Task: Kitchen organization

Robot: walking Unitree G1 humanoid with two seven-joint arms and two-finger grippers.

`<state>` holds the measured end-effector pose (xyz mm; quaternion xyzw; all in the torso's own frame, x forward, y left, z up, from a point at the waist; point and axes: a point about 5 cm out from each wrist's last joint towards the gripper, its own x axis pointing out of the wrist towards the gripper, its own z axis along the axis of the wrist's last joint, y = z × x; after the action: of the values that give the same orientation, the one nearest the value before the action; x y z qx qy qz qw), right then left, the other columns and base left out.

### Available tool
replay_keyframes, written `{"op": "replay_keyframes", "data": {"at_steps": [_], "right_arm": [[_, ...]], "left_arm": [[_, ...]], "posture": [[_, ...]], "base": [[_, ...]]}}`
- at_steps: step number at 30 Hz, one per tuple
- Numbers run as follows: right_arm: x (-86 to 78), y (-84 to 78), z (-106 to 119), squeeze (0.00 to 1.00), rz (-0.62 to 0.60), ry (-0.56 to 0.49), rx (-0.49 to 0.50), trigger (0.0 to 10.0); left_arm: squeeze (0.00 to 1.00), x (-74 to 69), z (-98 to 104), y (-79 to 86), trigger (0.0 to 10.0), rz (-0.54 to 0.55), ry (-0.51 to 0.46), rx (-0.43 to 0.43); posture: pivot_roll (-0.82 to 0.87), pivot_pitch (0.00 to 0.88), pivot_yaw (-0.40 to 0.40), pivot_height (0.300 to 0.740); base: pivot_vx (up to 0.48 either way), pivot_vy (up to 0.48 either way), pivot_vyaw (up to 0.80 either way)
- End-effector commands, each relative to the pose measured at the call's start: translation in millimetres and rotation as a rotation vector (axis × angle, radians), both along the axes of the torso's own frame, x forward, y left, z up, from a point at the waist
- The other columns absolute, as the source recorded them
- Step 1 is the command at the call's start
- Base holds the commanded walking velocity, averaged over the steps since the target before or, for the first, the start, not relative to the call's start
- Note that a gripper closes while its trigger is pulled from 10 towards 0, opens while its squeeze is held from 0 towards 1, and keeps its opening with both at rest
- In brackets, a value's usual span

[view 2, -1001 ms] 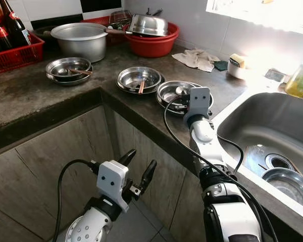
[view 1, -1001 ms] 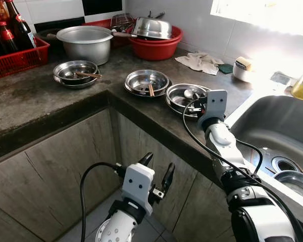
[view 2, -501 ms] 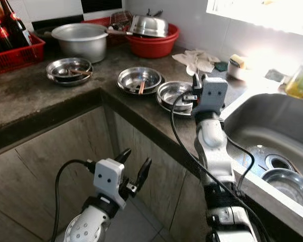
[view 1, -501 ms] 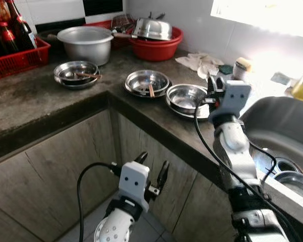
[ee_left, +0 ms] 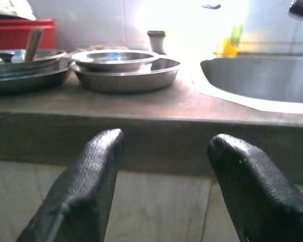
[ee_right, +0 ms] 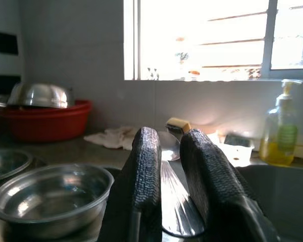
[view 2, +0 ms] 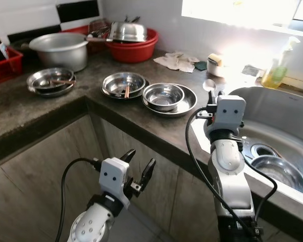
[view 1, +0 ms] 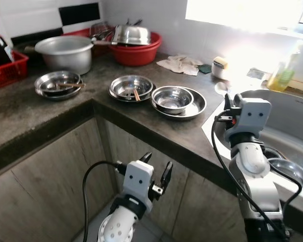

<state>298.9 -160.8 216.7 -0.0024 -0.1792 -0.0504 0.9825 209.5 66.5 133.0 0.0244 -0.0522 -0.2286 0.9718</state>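
My right gripper (view 2: 213, 99) is shut on a metal spoon (view 2: 208, 84), holding it pointing forward above the counter edge at the left rim of the sink (view 2: 293, 108). In the right wrist view the spoon (ee_right: 169, 146) is clamped between the two black fingers (ee_right: 144, 166). Left of it on the dark counter sits a steel bowl (view 1: 171, 97) inside a wider steel plate (view 1: 194, 108). My left gripper (view 1: 157, 164) hangs open below the counter, in front of the cabinet doors, with nothing between its fingers (ee_left: 98, 166).
Two steel plates with chopsticks (view 1: 132, 86) (view 1: 57, 81) lie further left. A big pot (view 1: 64, 50), red basin (view 1: 136, 53), cloth (view 1: 179, 64) and sponge cup (view 1: 219, 65) line the back. A soap bottle (view 1: 283, 73) stands behind the sink; a steel bowl (view 2: 272, 171) lies in it.
My right gripper has risen from the steel bowl with the spoon and swung right to the sink's edge. The camera has turned right. The left arm has barely moved.
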Motion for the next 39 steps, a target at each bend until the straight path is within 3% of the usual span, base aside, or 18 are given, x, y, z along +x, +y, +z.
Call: {"op": "replay_keyframes", "data": {"at_steps": [1, 8, 20, 27, 29, 30, 35, 39], "right_arm": [[-3.2, 2.1, 5.8, 0.00, 0.000, -0.014, -0.007, 0.0], [-6.8, 4.0, 6.6, 0.00, 0.001, 0.006, -0.008, 0.0], [-6.2, 10.8, 6.3, 0.00, 0.042, 0.030, -0.019, 0.0], [0.1, 16.7, 1.2, 0.00, 0.083, 0.087, -0.027, 0.0], [2.6, 17.8, -1.0, 0.00, 0.104, 0.116, -0.022, 3.6], [3.8, 18.0, -1.4, 0.00, 0.107, 0.124, -0.025, 10.0], [10.4, 17.9, -4.9, 0.00, 0.127, 0.181, -0.036, 10.0], [24.7, 13.3, -14.0, 0.00, 0.127, 0.298, -0.090, 10.0]], "left_arm": [[0.00, 2.2, -3.4, 2.0, 10.0, 0.014, 0.018, 0.030], [0.00, 2.2, -5.8, -0.4, 10.0, -0.006, 0.015, 0.074], [0.00, 2.7, -5.7, 1.8, 10.0, 0.013, 0.020, 0.071], [0.00, 3.9, -7.6, 3.0, 10.0, 0.031, 0.046, 0.057], [0.00, 4.0, -7.3, 2.6, 10.0, 0.031, 0.046, 0.055], [0.00, 4.2, -7.0, 2.7, 10.0, 0.033, 0.044, 0.054], [0.00, 4.5, -6.3, 2.5, 10.0, 0.040, 0.044, 0.049], [0.00, 3.5, -2.2, 3.2, 10.0, 0.028, 0.015, 0.049]], "posture": [[0.11, 0.017, -0.048, 0.740], [0.11, 0.021, -0.043, 0.740], [0.12, 0.024, -0.047, 0.740], [0.12, 0.025, -0.047, 0.740], [0.12, 0.027, -0.051, 0.740], [0.12, 0.027, -0.051, 0.740], [0.12, 0.029, -0.054, 0.740], [0.12, 0.030, -0.057, 0.740]], "base": [[0.000, 0.000, -0.80], [0.168, -0.215, -0.80], [0.329, -0.344, -0.75], [0.106, -0.087, 0.00], [0.000, 0.000, 0.00], [0.000, 0.000, 0.00], [0.000, 0.000, 0.00], [0.000, 0.000, 0.00]]}}
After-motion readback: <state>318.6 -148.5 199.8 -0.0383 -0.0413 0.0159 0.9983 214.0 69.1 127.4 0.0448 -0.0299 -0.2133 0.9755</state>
